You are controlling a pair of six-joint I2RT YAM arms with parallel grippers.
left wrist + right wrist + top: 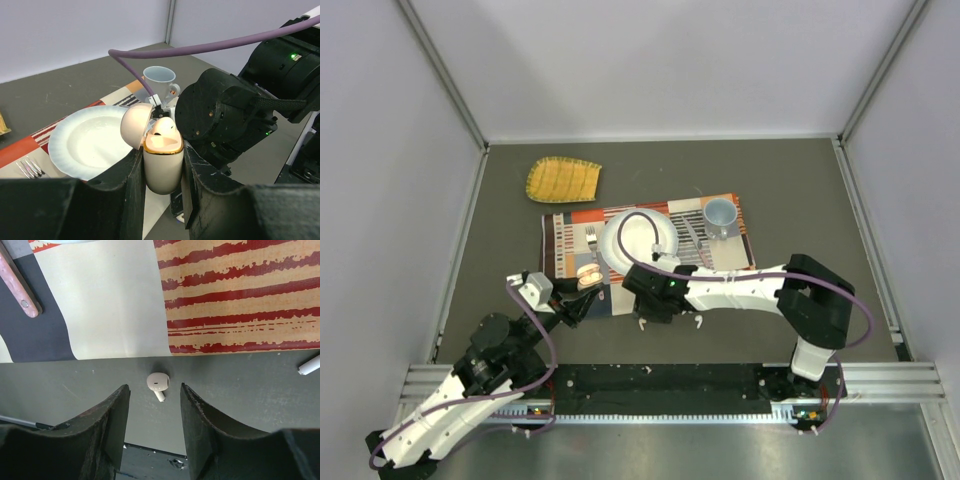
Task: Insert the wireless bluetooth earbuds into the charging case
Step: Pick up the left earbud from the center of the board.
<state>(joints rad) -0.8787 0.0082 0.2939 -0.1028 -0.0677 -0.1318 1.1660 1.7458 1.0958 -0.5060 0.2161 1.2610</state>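
Observation:
A cream charging case (pixel 162 167) with a gold rim stands upright in my left gripper (pixel 162 150), which is shut on its body. The lid (pixel 136 125) is swung open to the left, and the case is empty. In the top view the case (pixel 588 278) hangs over the placemat's near left corner. One earbud (pixel 158 382) lies on the grey table just below the mat's edge. My right gripper (pixel 154 390) is open above it, one finger on each side, touching nothing.
On the striped placemat (pixel 730 255) are a white plate (pixel 638 238), a fork (pixel 592 240) and a pale blue cup (pixel 721 215). A yellow woven piece (pixel 563 180) lies at the back left. The other earbud lies on the table to the right of the first.

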